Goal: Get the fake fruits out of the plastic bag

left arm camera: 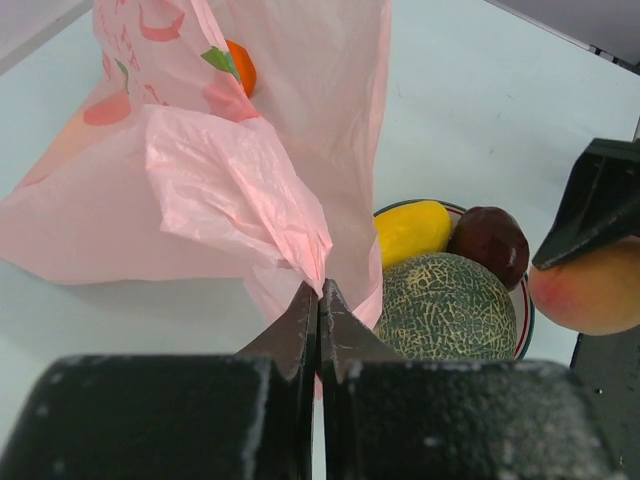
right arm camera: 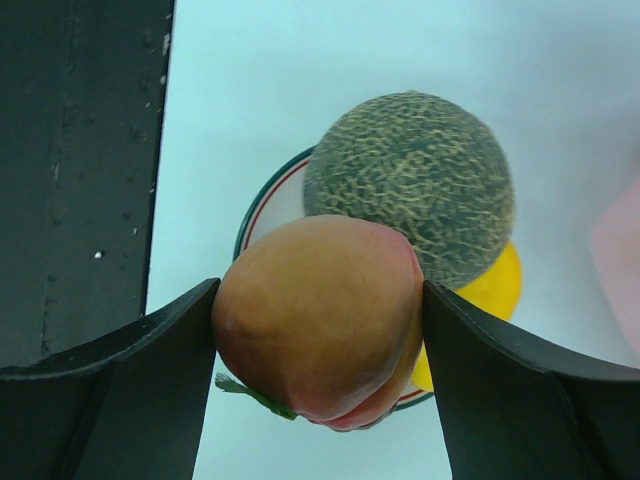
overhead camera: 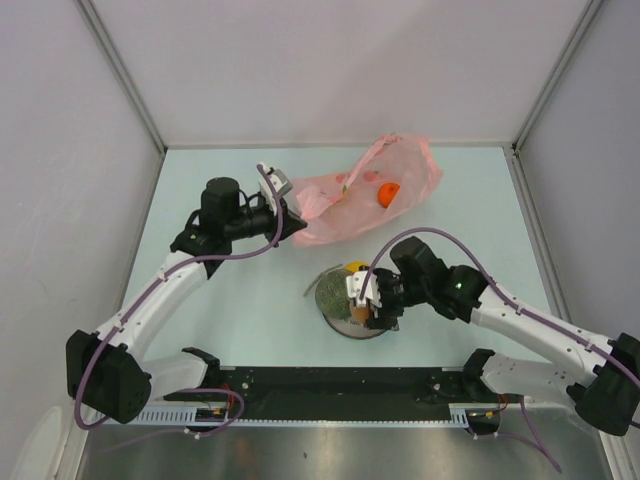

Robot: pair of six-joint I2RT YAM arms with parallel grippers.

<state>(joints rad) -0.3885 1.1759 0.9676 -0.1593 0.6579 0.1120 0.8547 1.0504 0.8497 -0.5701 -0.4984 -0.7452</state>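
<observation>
The slim white-shelled left arm (overhead camera: 150,295) and its matching right arm (overhead camera: 530,325) have chunky black joint housings and black base blocks towards the desk's near corners. A thin purple cable (overhead camera: 425,231) loops along each. The matte black wedge-shaped fingers (left arm camera: 293,332) carry pale speckles.

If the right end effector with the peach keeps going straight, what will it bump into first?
Probably the netted melon on the plate: the right end effector points down at it, and the peach it grips would touch first. Depth is unclear, so it could be the plate's rim instead.
</observation>
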